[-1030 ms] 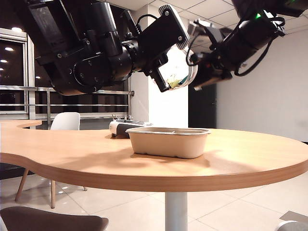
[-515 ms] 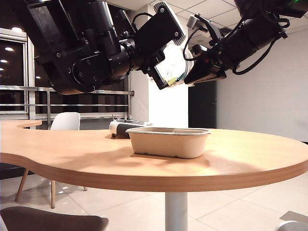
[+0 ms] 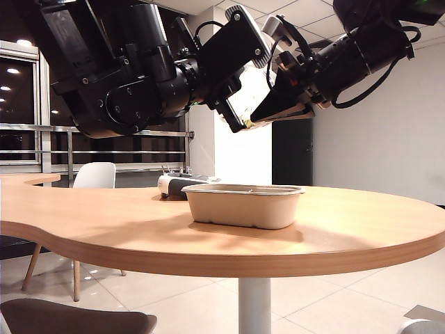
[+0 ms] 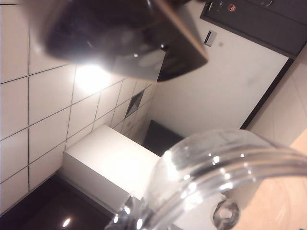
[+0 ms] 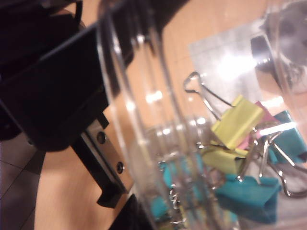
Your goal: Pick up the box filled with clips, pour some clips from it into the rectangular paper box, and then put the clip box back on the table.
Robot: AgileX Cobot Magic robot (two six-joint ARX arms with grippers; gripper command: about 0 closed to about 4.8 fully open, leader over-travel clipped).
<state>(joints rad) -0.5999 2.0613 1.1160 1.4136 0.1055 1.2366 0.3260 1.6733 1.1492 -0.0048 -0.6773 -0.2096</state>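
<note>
We see the light-wood desk filling the lower half of the exterior frame, with the rectangular paper box standing on it near the middle. Behind that tray, toward the left, a dark grey-white device lies on the desk, and a white chair stands further back at the left. High above the tray, in the upper middle of the frame, the left pincer is clamped on the box filled with clips, holding it tilted in the air. The right pincer is closed tight just beside the jar on its right; we cannot tell whether it touches it. Through the clear wall, the right wrist view shows the clips, yellow, teal and pink, heaped inside.
</note>
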